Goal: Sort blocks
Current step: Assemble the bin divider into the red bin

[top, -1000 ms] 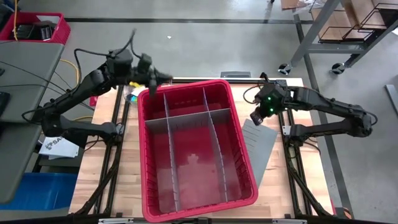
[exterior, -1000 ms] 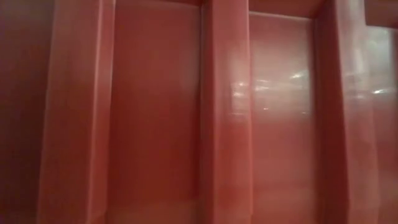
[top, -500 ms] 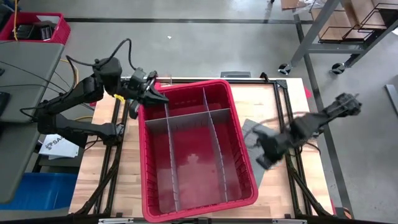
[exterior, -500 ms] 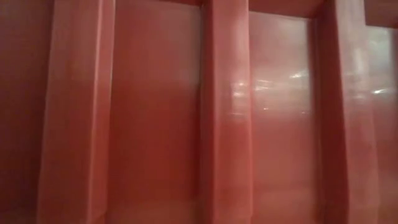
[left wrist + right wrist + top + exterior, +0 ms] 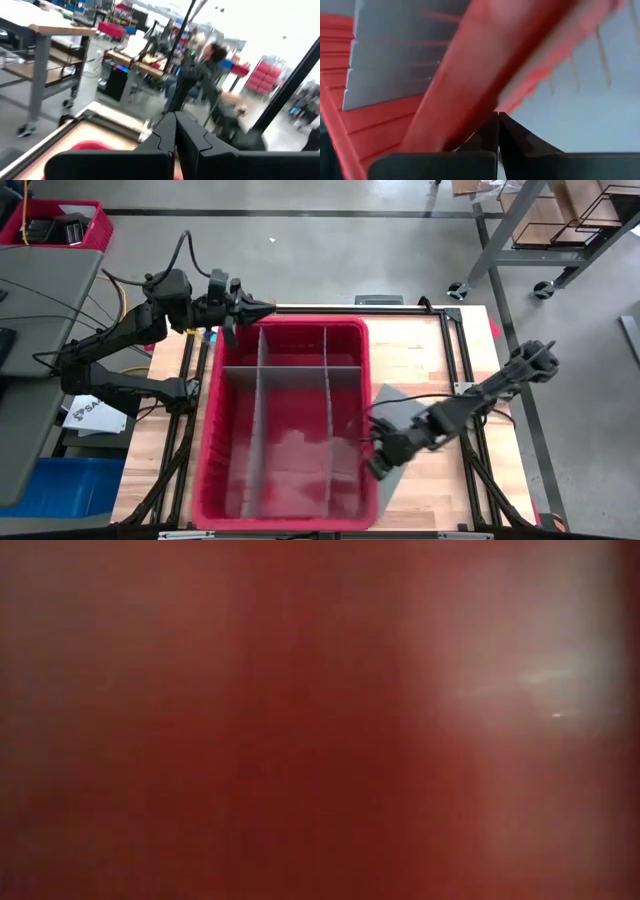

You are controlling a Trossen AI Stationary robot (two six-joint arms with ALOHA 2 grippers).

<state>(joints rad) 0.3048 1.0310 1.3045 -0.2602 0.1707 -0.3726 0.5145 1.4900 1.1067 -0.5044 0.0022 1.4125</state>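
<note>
Right tool (image 5: 378,465) sits with its fingers pressed together, empty, at the bin's (image 5: 205,480) right wall near the counter's front — in its wrist view the shut tips (image 5: 497,131) lie against red plastic, with a grey divider sheet (image 5: 400,405) flat on the counter (image 5: 420,350) just beside. Whether it touches or only nears the wall I cannot tell. Inside the bin, grey dividers (image 5: 290,370) split it into compartments, and no blocks show in any of them, nor on the bare wood — they are not in view. Judging by the task, such bricks would be light, stiff and rather slick — best pinched across two flat opposite sides, not by the studs, with little squeeze needed. Toward the far edge, the left tool (image 5: 255,310) hovers at the bin's far-left corner, likewise closed on nothing, its tips (image 5: 175,140) pointing out past the counter's frame into the room.
</note>
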